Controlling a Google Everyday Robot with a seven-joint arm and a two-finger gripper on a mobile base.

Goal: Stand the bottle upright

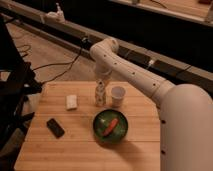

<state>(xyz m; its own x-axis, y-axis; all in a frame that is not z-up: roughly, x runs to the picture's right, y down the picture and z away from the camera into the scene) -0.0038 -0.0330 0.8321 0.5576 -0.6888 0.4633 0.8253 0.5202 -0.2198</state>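
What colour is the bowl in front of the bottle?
Green, holding something orange; the bowl shows best in the camera view. The gripper is over the bottle.

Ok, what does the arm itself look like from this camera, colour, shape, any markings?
The arm is glossy white with fat rounded tube segments, widening to a bulky shell near the camera. Small dark dots run along the link. A rounded elbow joint tops it. The gripper, above the bottle, is pale too.

Pale bottle (pixel 100 95), greenish-yellow label marks, under white gripper (pixel 101 83). White cup (pixel 118 95), white block (pixel 72 102). Green bowl (pixel 110 126), orange piece inside. Black phone (pixel 55 127). Light wood table (pixel 75 150).
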